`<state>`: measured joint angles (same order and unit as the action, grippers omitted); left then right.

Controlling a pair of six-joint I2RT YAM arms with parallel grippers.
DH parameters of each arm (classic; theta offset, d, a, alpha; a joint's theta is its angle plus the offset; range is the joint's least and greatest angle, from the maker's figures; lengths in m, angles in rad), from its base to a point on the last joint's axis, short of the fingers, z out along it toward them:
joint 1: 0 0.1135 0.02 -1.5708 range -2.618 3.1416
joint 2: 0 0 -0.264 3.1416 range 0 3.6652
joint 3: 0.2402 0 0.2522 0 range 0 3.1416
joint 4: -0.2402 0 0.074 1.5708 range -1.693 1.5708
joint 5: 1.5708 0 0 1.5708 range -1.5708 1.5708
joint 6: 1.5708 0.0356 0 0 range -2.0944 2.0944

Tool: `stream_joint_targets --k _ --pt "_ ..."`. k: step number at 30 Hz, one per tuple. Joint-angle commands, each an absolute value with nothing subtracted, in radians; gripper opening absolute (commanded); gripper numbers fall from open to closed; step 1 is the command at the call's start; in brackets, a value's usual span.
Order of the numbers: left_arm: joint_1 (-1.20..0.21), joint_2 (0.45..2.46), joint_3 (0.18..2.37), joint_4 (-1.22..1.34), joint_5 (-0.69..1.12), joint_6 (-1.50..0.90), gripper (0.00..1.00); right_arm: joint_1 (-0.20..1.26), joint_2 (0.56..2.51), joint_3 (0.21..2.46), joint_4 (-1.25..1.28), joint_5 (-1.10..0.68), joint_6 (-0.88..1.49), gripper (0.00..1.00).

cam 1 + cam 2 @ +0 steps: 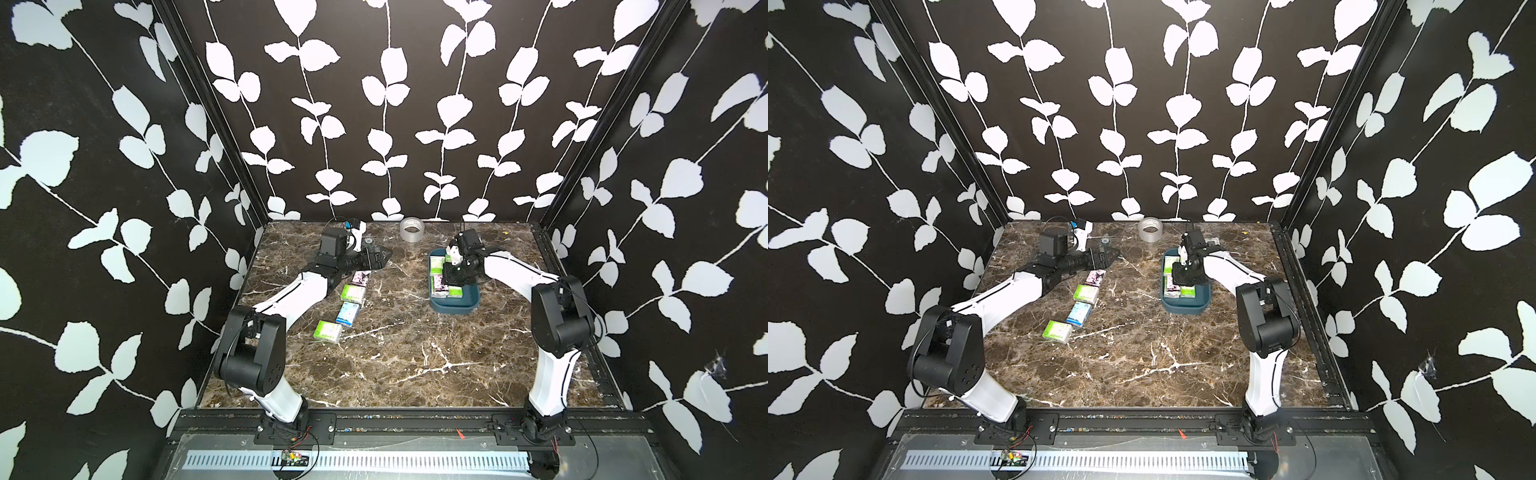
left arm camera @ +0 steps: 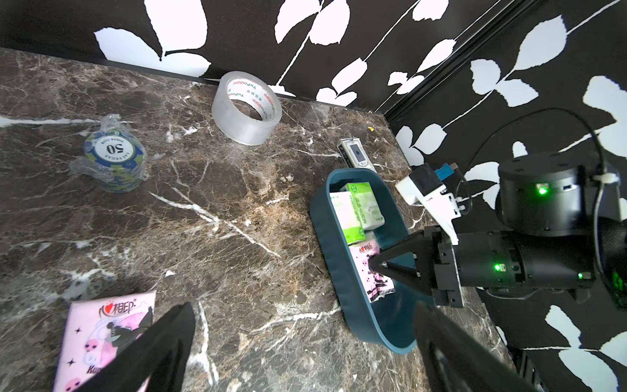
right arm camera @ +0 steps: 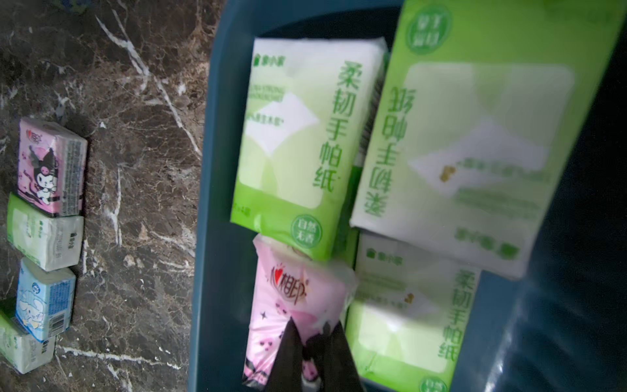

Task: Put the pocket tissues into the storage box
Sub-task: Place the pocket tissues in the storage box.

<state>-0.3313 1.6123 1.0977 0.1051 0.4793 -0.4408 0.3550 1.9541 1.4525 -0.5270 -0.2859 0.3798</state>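
Brown marble worktop [image 1: 415, 353], black leaf-print walls [image 1: 395, 104]. The right tool [image 3: 315, 327] was clenched on a pink pack [image 3: 288, 305] inside the box [image 1: 453, 307]. The left tool [image 2: 303, 305] stood released beside four packs [image 1: 348, 312] lying on the worktop.

We're looking at a brown marble table [image 1: 415, 353] with white veins, filling the lower middle of both top views, and black wallpaper [image 1: 374, 104] with white leaves closes it in on three sides. At the back edge, centre frame, a clear tape roll [image 1: 411, 229] lies flat, hole up. Left of it sits a stack of poker chips [image 2: 113, 159] in clear wrap, a 50 on top. Right of the roll lies a white gadget [image 2: 356, 152] with a dark screen. Along the bottom runs a slotted grey strip [image 1: 357, 460].
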Motion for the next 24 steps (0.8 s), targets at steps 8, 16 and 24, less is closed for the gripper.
stream_joint_targets --k 8,16,24 --pt "-0.331 1.615 1.124 0.089 0.458 -0.42 0.99 0.364 1.999 1.516 -0.491 -0.305 0.396 0.09" --pt "-0.332 1.604 1.122 0.09 0.451 -0.42 0.99 0.365 2.013 1.512 -0.467 -0.309 0.406 0.2" --pt "-0.331 1.599 1.124 0.093 0.446 -0.416 0.99 0.365 2.015 1.538 -0.46 -0.31 0.403 0.4"
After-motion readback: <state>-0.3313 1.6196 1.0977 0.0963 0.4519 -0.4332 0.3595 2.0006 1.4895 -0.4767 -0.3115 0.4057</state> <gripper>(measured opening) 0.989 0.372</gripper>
